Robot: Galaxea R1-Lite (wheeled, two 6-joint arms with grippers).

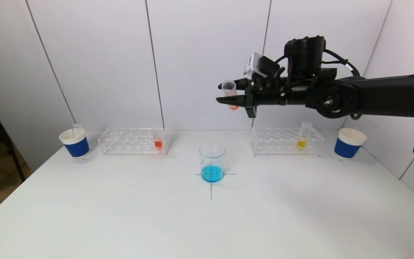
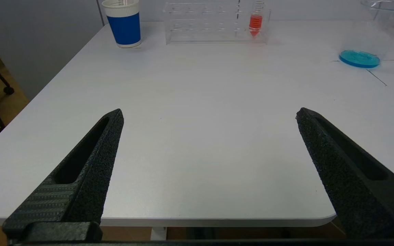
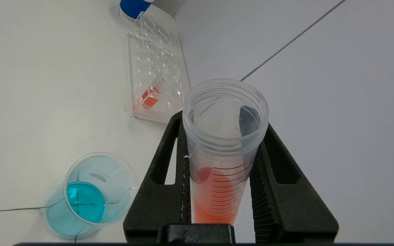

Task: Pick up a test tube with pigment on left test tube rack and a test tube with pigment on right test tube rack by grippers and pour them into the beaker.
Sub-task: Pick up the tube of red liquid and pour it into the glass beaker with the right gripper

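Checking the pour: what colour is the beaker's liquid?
Blue liquid in the beaker, clearest in the head view.

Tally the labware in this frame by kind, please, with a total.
Test tubes with pigment: 3: held orange tube in the right gripper, orange tube in left rack, yellow tube in right rack
Clear racks: 2: left rack, right rack
Paper cups: 2: left cup, right cup
Beaker: 1
Empty test tube: 1: in left cup
Total: 9

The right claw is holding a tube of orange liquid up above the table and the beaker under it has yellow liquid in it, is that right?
Not quite: the beaker holds blue liquid, not yellow, as the head view shows. The right claw does hold a tube of orange liquid above the table.
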